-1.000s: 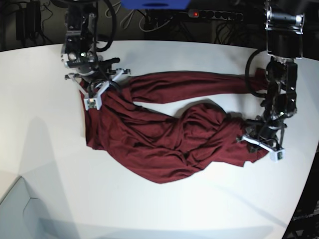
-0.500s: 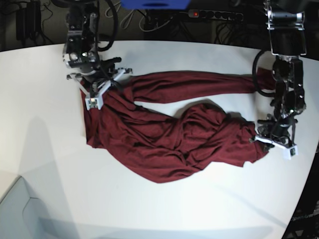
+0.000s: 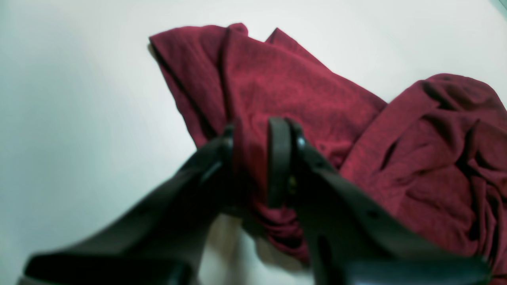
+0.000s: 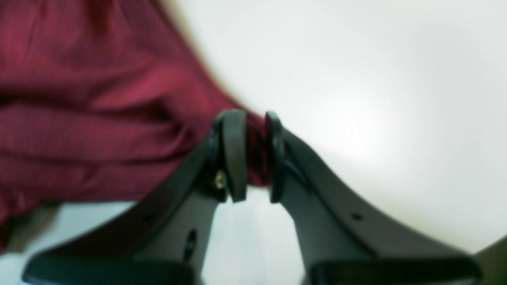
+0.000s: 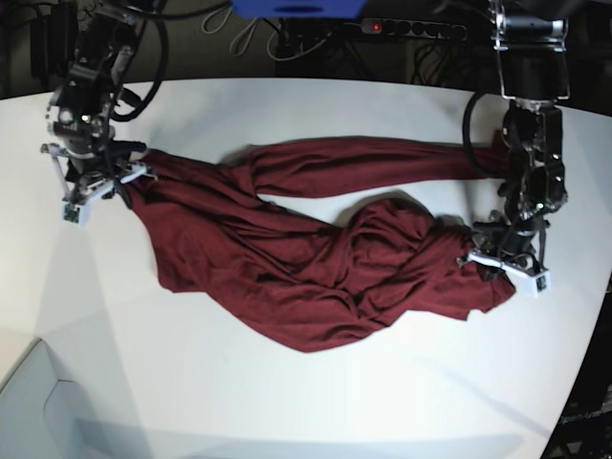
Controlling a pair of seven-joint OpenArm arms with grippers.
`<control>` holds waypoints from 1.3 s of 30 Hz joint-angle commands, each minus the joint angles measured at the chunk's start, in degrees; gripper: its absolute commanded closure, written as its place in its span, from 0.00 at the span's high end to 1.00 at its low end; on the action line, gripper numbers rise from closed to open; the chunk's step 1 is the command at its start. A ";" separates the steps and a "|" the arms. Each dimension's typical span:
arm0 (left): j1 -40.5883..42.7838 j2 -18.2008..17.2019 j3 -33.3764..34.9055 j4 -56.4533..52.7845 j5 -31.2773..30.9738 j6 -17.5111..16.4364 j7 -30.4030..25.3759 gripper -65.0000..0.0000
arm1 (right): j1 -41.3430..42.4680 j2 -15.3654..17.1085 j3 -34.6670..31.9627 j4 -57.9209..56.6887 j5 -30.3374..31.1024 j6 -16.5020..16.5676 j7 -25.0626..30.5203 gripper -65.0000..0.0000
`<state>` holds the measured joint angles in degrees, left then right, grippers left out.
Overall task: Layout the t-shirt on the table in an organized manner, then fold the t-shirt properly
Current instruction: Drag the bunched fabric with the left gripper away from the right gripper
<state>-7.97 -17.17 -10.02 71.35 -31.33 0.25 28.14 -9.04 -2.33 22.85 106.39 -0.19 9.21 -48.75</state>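
A dark red t-shirt [image 5: 306, 273] lies crumpled across the middle of the white counter [image 5: 287, 402], stretched between the two arms. The right hand [image 5: 100, 186] sits at the left of the view, at the shirt's upper left corner, where the cloth is drawn out to a point. The left hand [image 5: 502, 258] sits at the right edge of the shirt, against a bunched fold. A long rolled band of cloth runs along the top, and heavy wrinkles pile in the middle. A power strip [image 5: 411, 29] with a red light lies behind the counter.
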 commanded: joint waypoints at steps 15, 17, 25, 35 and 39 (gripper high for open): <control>0.10 0.16 -0.22 5.00 -0.98 -0.21 3.02 0.19 | 1.08 0.79 -0.30 2.14 0.49 0.15 1.15 0.01; 0.98 0.95 -0.22 8.52 -0.89 -0.21 5.75 0.28 | 0.99 0.79 -0.30 1.52 0.49 0.15 1.15 0.01; 4.14 3.76 -0.22 12.47 -0.27 -0.12 8.56 0.74 | 0.91 0.70 -0.30 0.20 0.58 0.15 1.15 0.01; 3.97 4.38 -0.04 8.87 -0.18 -0.12 8.65 0.78 | 0.82 0.70 -0.30 0.20 0.58 0.15 0.71 0.01; 4.05 3.94 3.65 9.22 -0.18 -0.12 8.47 0.58 | 0.82 0.70 -0.30 0.20 0.58 0.15 0.71 0.01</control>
<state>-2.85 -12.95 -6.24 79.44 -31.09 0.25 37.10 -8.62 -1.91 22.55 105.62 0.05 9.23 -49.04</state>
